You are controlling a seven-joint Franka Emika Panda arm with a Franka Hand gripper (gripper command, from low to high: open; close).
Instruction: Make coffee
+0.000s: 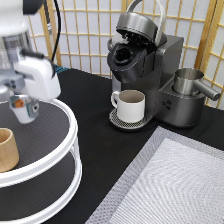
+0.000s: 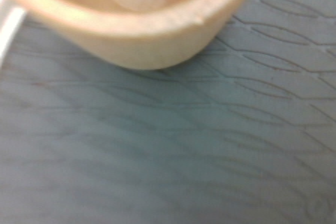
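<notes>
My gripper (image 1: 22,104) hangs over the top tier of a white two-tier turntable (image 1: 70,131) at the exterior view's left. It is shut on the coffee pod (image 1: 25,114), a small white pod with an orange-brown top, held just above the tier's dark mat. The coffee machine (image 1: 150,65) stands at the exterior view's top middle with its lid raised and its pod chamber (image 1: 122,55) open. A white handled mug (image 1: 131,106) stands on its drip tray. The wrist view shows only the dark mat (image 2: 180,150) and the tan wooden cup (image 2: 142,35).
The tan wooden cup (image 1: 6,149) stands on the turntable's top tier, below and to the left of the gripper. A metal jug (image 1: 189,80) sits on the machine's right side. A grey woven mat (image 1: 170,180) lies at the bottom right. A paper screen stands behind.
</notes>
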